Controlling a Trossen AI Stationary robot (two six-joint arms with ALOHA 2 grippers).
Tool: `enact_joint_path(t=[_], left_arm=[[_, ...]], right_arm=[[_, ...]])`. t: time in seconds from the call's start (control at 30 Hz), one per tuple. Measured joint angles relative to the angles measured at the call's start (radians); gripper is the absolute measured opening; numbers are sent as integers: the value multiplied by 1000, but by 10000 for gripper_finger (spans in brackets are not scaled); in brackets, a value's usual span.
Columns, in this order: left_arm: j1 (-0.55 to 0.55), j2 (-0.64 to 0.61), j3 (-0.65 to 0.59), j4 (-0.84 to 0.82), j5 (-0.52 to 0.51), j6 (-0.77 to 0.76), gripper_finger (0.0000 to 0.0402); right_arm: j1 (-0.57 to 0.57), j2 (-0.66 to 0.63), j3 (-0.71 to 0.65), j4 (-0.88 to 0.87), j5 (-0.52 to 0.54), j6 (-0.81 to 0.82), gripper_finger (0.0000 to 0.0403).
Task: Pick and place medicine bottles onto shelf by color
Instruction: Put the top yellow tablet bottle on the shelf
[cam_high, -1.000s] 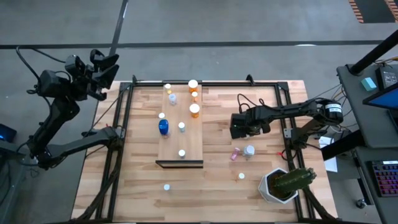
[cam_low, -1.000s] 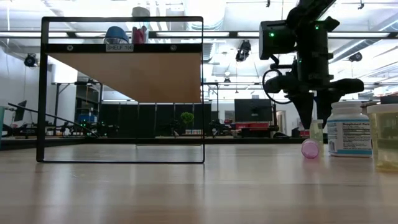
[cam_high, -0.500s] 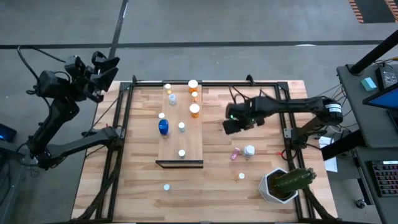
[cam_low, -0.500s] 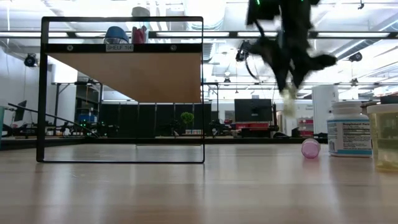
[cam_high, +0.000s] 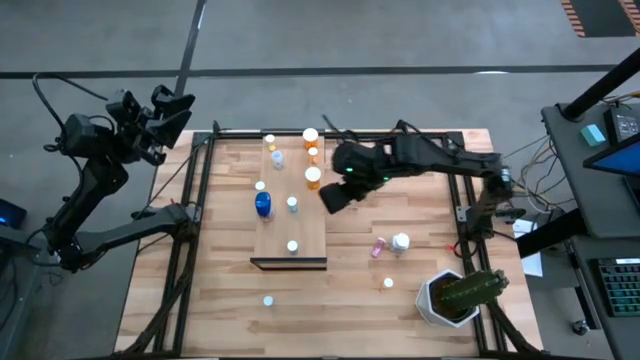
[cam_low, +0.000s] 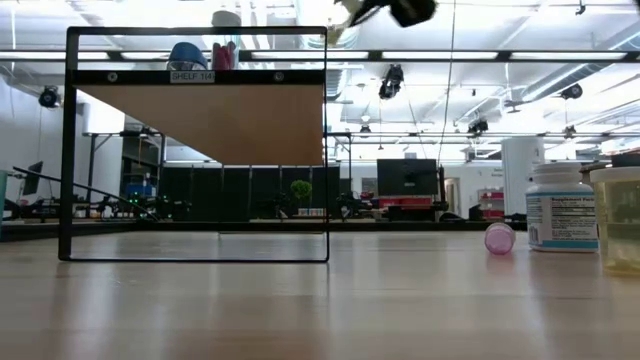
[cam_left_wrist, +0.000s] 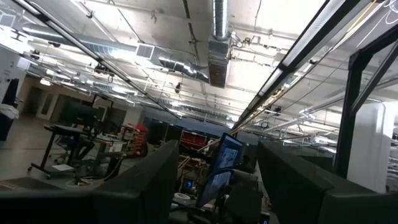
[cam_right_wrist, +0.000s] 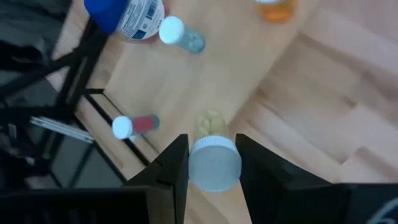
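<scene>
My right gripper (cam_high: 329, 198) is shut on a small clear-yellowish medicine bottle with a white cap (cam_right_wrist: 214, 163), high over the right edge of the shelf (cam_high: 300, 222). It shows at the top of the low view (cam_low: 347, 12). The shelf, a pale board, carries upright orange bottles (cam_high: 312, 177), a blue bottle (cam_high: 262, 204) and several clear ones (cam_high: 292, 204). A pink bottle (cam_high: 378, 247) lies on its side on the table. My left gripper (cam_high: 170, 105) is open and empty, raised beyond the table's far left corner. My right gripper pinches the bottle's capped end (cam_right_wrist: 214, 177) between its two fingers (cam_right_wrist: 171, 168), one on each side. The fingers slant down from above. The body (cam_right_wrist: 211, 124) points away beyond the fingertips, toward the shelf below. The bottle is lifted clear.
A white-capped bottle (cam_high: 401, 241) stands beside the pink one, and two more small bottles (cam_high: 388, 284) (cam_high: 268, 299) stand toward the near edge. A white pot with a cactus (cam_high: 455, 295) is at the near right corner. Black frame rails (cam_high: 190, 230) run along the table's sides.
My right gripper has lifted the clear bottle off the table and carried it up and toward the table's left, from beside the pink bottle to over the shelf's right edge. It has closed on the bottle.
</scene>
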Motion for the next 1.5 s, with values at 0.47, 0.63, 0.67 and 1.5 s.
enact_joint_path(t=[0.47, 0.63, 0.67, 1.5], left_arm=[[0, -22, -1, -9, 1, 7, 203], [0, -35, -2, -8, -1, 8, 203], [0, -37, -3, -9, -2, 9, 203], [0, -38, -6, -8, -8, 11, 203]], right_arm=[[-5, 246, 243, -199, 155, -185, 102], [-4, 272, 243, -138, 192, -218, 102], [-4, 279, 243, -120, 195, -226, 102], [-1, 367, 264, -93, 202, -242, 164]])
